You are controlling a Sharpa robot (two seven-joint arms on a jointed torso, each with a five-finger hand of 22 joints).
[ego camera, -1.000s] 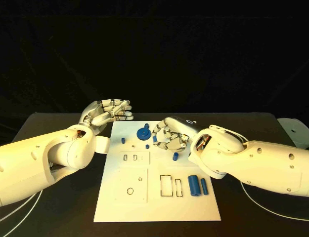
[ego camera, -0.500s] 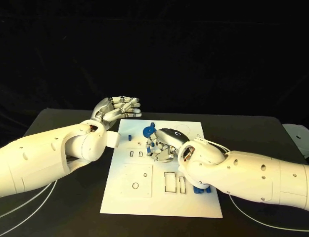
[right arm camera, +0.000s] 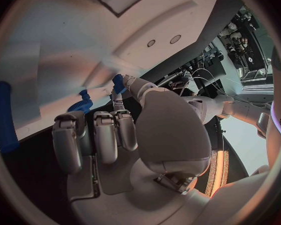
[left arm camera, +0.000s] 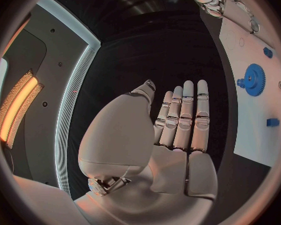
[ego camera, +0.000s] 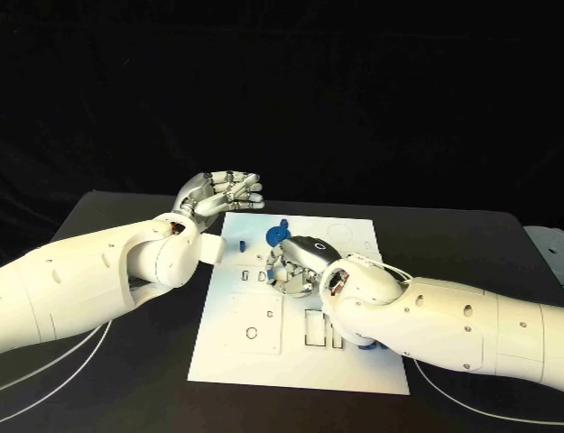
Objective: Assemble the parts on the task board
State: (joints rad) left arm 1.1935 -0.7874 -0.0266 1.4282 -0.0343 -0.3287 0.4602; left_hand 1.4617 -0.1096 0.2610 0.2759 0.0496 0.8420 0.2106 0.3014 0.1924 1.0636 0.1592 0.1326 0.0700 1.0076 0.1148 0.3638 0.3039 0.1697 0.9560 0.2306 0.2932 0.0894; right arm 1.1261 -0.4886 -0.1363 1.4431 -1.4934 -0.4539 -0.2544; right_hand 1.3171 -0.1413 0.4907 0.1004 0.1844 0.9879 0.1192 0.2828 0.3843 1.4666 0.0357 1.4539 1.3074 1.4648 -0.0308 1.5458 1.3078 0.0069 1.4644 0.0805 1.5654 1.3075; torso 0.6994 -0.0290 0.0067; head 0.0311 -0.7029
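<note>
Both arms were clad in smooth, glossy white shells, thick and rounded, dotted with small dark screw recesses. The left arm carried a white square tab at its wrist; the right arm showed thin white cables looped at its wrist. More pale cables trailed beneath each arm. The left hand was silver, its fingers built of segmented metal links with darker joints. The right hand matched it, with a small white ring mark on its silver back.
</note>
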